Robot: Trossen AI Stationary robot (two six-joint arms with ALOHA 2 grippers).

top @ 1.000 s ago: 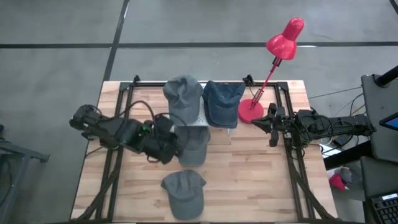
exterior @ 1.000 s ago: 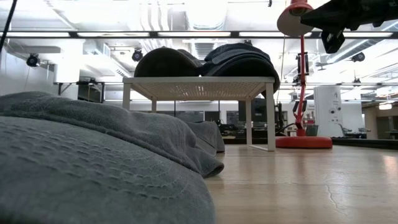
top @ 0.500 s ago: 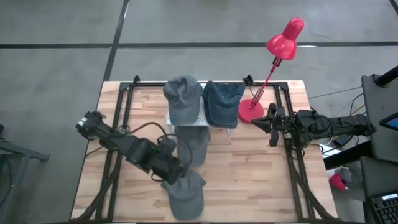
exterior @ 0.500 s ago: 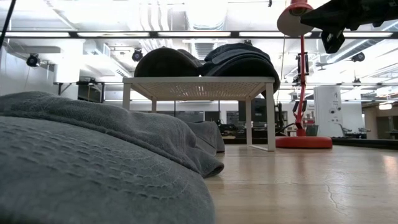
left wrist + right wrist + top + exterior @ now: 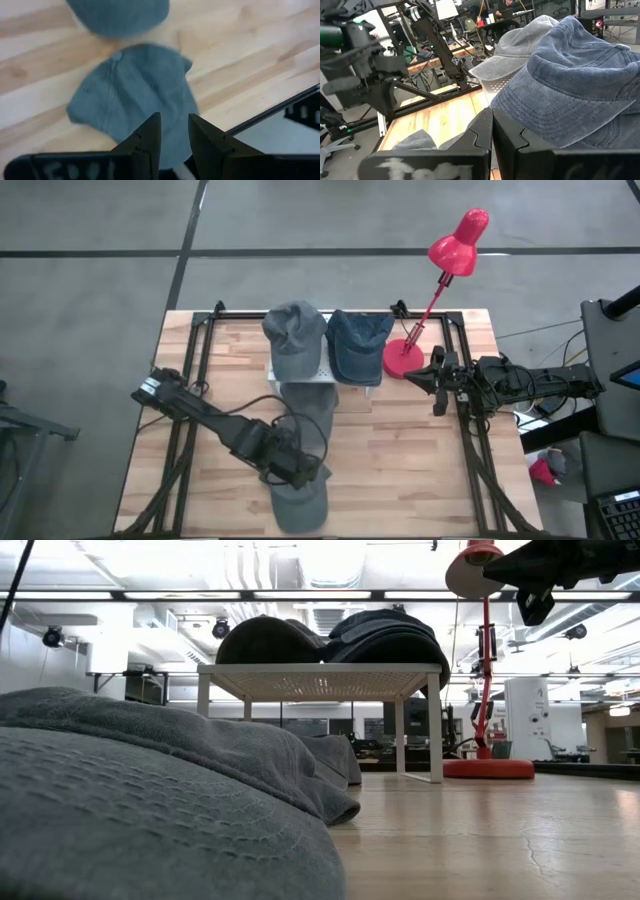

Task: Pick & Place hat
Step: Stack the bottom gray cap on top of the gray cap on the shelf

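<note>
Several caps show. A grey cap (image 5: 296,502) lies flat on the table by the near edge; it also shows in the left wrist view (image 5: 130,95) and fills the low view's foreground (image 5: 120,800). My left gripper (image 5: 303,472) (image 5: 175,118) hovers over it, open by a narrow gap, fingers pointing down. Another grey cap (image 5: 312,412) lies in front of a white rack (image 5: 320,670). A grey cap (image 5: 295,335) and a blue cap (image 5: 358,345) rest on the rack. My right gripper (image 5: 415,380) (image 5: 492,115) waits shut at the right edge.
A red desk lamp (image 5: 405,358) stands on its round base beside the rack, with its head (image 5: 460,240) reaching past the far edge. Black frame rails (image 5: 470,450) run along both table sides. Bare wood (image 5: 400,470) lies right of the near cap.
My left arm has swung from the cap in front of the rack toward the table's near edge and slightly right. Its gripper now stands over the near grey cap. The caps have stayed where they were.
</note>
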